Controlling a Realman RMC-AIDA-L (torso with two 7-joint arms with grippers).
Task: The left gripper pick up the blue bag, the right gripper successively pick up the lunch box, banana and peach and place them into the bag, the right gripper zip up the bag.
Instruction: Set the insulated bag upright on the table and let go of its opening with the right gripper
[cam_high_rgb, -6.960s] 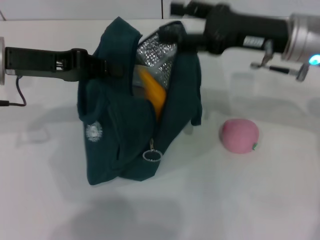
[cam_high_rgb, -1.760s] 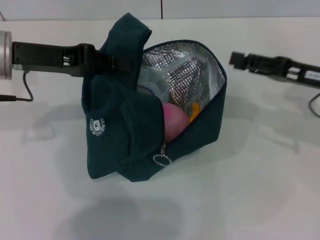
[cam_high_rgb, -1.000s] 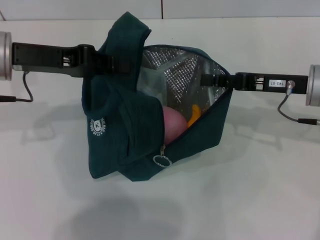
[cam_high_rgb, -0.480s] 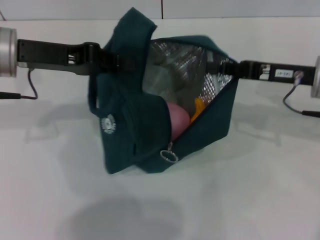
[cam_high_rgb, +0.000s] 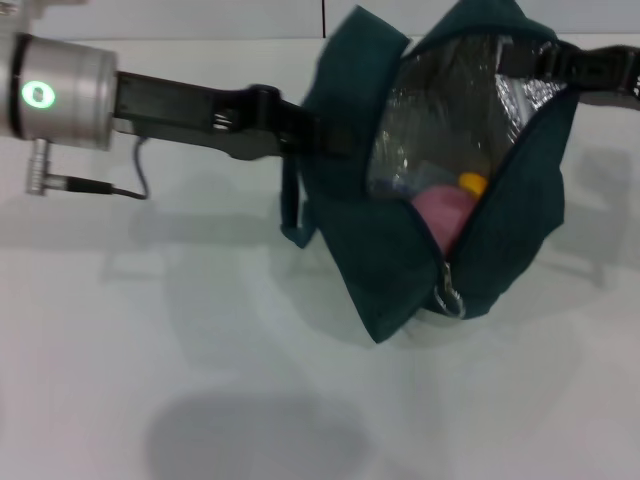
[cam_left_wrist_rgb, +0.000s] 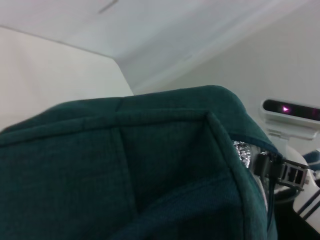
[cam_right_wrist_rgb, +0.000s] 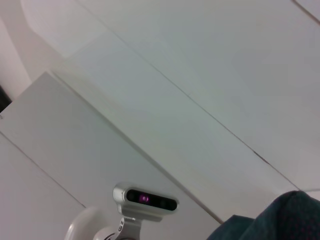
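Two grippers are on the bag (cam_high_rgb: 470, 230) now, one at each end of its mouth. Left gripper (cam_high_rgb: 320, 135) comes in from nine o'clock, clamped on the fabric by the handle side; its fingertips are buried in the cloth, so how wide they sit I cannot tell, but the bag hangs from them. Right gripper (cam_high_rgb: 520, 62) reaches in from three o'clock at the far top edge, its tips at the rim by the foil lining; whether they are pinched on the rim I cannot tell either.

Bag sits toward the right of the table (cam_high_rgb: 200, 330), tilted, its base apparently just off or barely touching the surface. Mouth gapes wide. Inside, the peach (cam_high_rgb: 440, 208) shows pink, a stub of banana (cam_high_rgb: 472, 183) just above it at one o'clock, and the clear lunch box (cam_high_rgb: 405, 175) behind, at ten o'clock from the peach. Loading looks done; zipping is what's left.

Here is what the next move turns on: the zip pull (cam_high_rgb: 449, 297) hangs at the low near end of the opening, at roughly seven o'clock from the right gripper and well apart from it. The zip line runs up from there toward one o'clock. Right gripper is the farther arm, but it must drop down to that ring first.
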